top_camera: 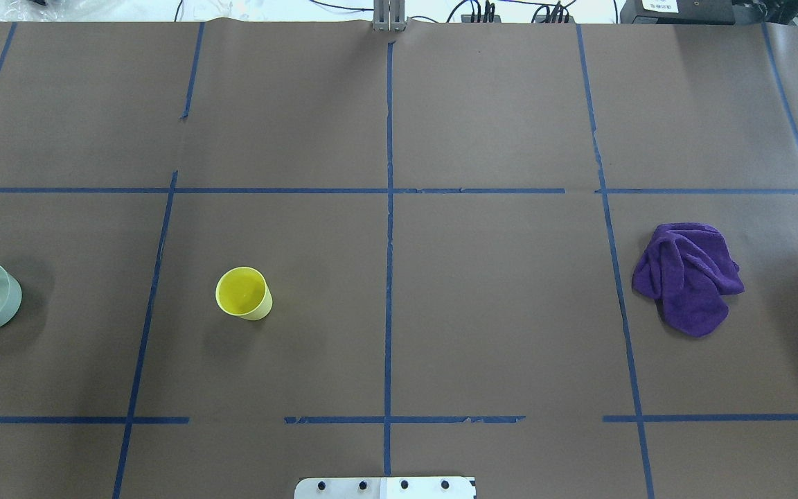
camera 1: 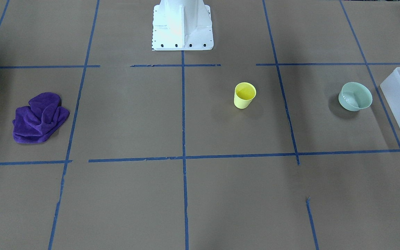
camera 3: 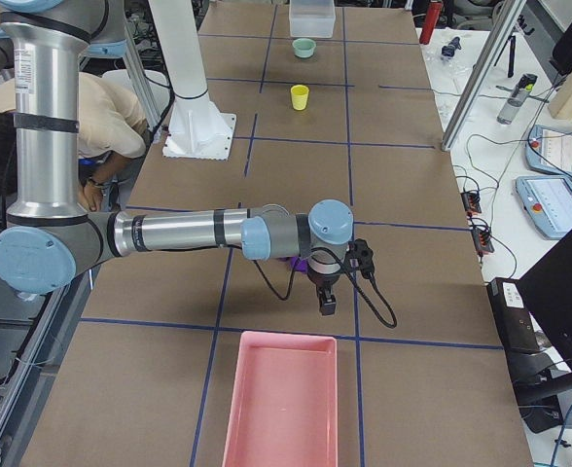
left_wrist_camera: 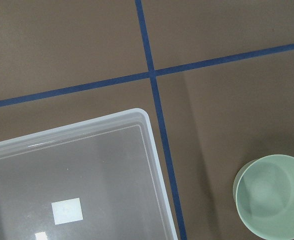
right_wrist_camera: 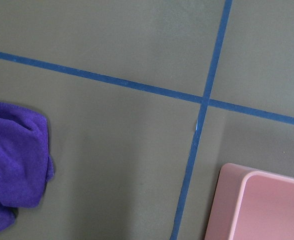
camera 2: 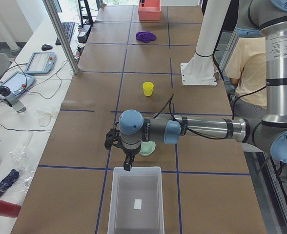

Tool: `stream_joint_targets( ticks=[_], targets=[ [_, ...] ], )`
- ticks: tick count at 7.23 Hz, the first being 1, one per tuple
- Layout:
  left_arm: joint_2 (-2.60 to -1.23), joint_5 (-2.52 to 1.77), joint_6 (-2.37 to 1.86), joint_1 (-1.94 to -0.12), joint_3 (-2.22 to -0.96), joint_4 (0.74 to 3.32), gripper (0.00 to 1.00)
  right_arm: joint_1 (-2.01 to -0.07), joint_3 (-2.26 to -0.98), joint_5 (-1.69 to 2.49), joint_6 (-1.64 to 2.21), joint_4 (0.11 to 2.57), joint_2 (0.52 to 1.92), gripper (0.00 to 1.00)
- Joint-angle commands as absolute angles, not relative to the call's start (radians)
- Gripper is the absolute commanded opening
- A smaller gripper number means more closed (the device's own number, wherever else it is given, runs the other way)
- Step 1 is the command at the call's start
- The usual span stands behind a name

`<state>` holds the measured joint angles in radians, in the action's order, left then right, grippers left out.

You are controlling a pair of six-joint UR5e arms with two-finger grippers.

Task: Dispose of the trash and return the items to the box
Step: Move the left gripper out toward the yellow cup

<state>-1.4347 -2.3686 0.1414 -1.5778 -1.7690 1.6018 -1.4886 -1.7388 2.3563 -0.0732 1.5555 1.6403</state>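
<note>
"Where is the left gripper [camera 2: 128, 165] hanging?"

"You are seeing it pointing down over the box [camera 2: 148, 192], at the rim nearest the bowl [camera 2: 148, 148]. Its arm is hiding part of the bowl. Only the side view is showing it, so I cannot tell if it is wide or narrow."

"And the right gripper [camera 3: 327, 304]?"

"It is hanging between the purple cloth [camera 1: 40, 117] and the pink tray [camera 3: 281, 409]. Again, I cannot tell how wide it is. The cup [camera 1: 244, 95] is standing upright on the table [top_camera: 510, 312], well apart from the bowl. The bowl is sitting near the box, not touching it."
</note>
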Motion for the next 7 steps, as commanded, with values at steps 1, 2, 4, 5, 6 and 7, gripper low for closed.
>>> stream_joint_targets(
  ticks=[1, 2, 4, 5, 6, 7],
  targets=[
    [-1.430, -2.370, 0.165, -1.565, -1.804, 1.601, 1.00, -1.488, -1.738, 2.356, -0.072, 1.551, 1.641, 1.00],
    [-1.434, -2.372, 0.164, -1.554, -1.813, 1.589, 1.00, -1.488, -1.738, 2.358, -0.072, 1.549, 1.641, 1.00],
    [-1.427, -2.367, 0.164, -1.543, -1.841, 1.591, 1.00, -1.485, -1.736, 2.353, -0.072, 1.546, 1.640, 1.00],
    [-1.428, -2.362, 0.166, -1.540, -1.832, 1.591, 1.00, -1.485, -1.735, 2.355, -0.074, 1.545, 1.640, 1.00],
    [-1.430, -2.367, 0.172, -1.539, -1.816, 1.603, 1.00, -1.485, -1.733, 2.355, -0.074, 1.546, 1.641, 1.00],
    [-1.419, -2.376, 0.163, -1.546, -1.813, 1.635, 1.00, -1.482, -1.733, 2.355, -0.074, 1.546, 1.641, 1.00]
  ],
)
